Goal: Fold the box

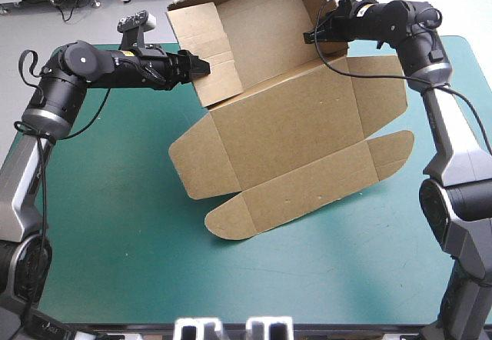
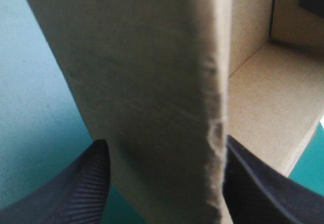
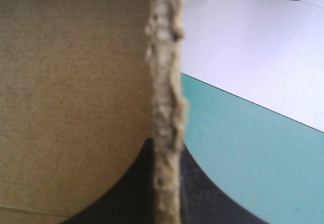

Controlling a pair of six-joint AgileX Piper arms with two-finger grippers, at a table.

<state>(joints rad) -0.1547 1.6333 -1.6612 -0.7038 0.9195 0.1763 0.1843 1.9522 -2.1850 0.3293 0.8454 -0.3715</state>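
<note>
Brown board of the box stands half-raised over the far middle of the teal-green counter, its unfolded near part lying flat. I judge a slip the main risk, since the right grip bites only a wall's edge and uneven pulling could twist the raised walls open. Both arms reach inward, forearms roughly level, the left end effector wide open around the left wall and starting to close, the right end effector pinched onto the right wall.
</note>
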